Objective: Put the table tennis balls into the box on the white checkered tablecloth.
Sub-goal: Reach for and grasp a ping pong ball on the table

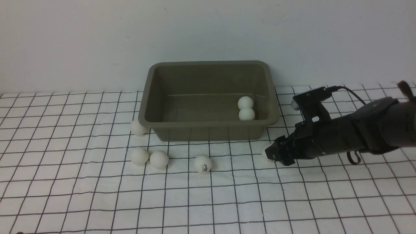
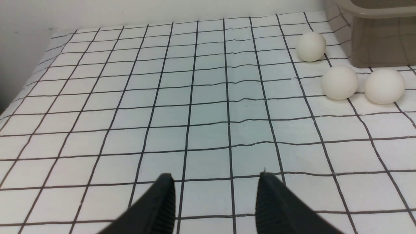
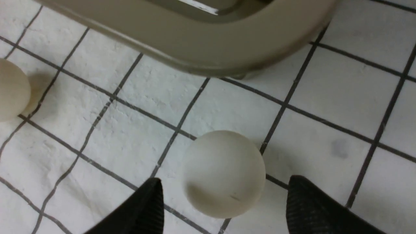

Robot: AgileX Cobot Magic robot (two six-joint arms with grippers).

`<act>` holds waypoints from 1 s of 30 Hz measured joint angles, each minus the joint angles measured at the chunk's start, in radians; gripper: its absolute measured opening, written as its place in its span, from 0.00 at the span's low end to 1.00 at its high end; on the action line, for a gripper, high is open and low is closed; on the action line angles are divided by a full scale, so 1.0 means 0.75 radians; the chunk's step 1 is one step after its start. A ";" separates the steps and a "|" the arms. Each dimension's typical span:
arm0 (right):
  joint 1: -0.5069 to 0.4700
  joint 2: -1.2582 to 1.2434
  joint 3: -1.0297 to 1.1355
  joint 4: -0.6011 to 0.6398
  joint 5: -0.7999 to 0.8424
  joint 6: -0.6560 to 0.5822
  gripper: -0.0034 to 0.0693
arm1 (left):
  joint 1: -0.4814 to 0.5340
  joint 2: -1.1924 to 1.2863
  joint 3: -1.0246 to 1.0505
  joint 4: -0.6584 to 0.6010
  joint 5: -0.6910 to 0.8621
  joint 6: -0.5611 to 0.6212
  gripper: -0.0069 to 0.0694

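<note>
White checkered tablecloth (image 1: 65,195) carries the box (image 1: 208,131): 2 table tennis balls (image 1: 246,109) inside, 5 loose off its front and left. Right gripper (image 1: 272,155) is the nearer one, jaws released and straddling the target ball (image 3: 224,172) just off the box's front-right corner, no contact visible. Left gripper (image 2: 216,182) is also spread, empty, well apart from that ball.

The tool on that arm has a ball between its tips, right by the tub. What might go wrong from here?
The right tool stands open around the ball without touching it; closing off-centre might squirt the smooth ball away across the tablecloth. The box corner is close, so the lift might clip its rim and shift it.
</note>
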 joint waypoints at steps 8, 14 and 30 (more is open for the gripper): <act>0.000 0.017 0.000 0.202 0.027 -0.158 0.68 | 0.000 0.000 0.000 0.000 0.000 0.000 0.50; 0.000 0.017 0.000 0.292 0.025 -0.246 0.68 | 0.000 0.000 0.000 0.000 0.000 0.000 0.50; 0.000 0.079 -0.002 0.305 0.029 -0.266 0.68 | 0.000 0.000 0.000 0.000 0.000 0.000 0.50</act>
